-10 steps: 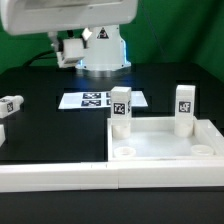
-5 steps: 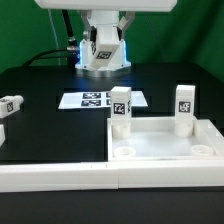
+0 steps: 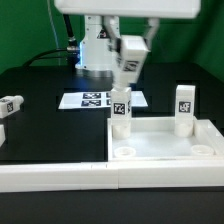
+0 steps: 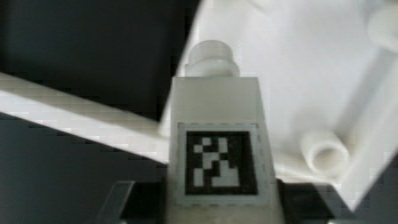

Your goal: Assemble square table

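While clenching the fingers (image 4: 139,206) on the flat sides of the held leg (image 3: 128,62), suspends it nearly upright, clear of the desk (image 3: 50,130), tag outward and rounded peg end down, presumably so the peg can meet a socket. Looks a secure pinch: blocky, smooth hard plastic with parallel faces. Hangs over the square table top (image 3: 165,140), a white tray-like slab with a raised rim, lying at the desk's near right just behind a long white bar (image 3: 55,176). Shows the left standing leg (image 3: 120,108) and right standing leg (image 3: 185,108) already planted in the far corners, so leaves only the near left socket (image 3: 125,152) and near right socket (image 3: 205,150), round and shallow, to fill. Beyond: spare leg (image 3: 10,104) lying on matte black at the exterior view's left, marker board (image 3: 100,100) flat at far middle.
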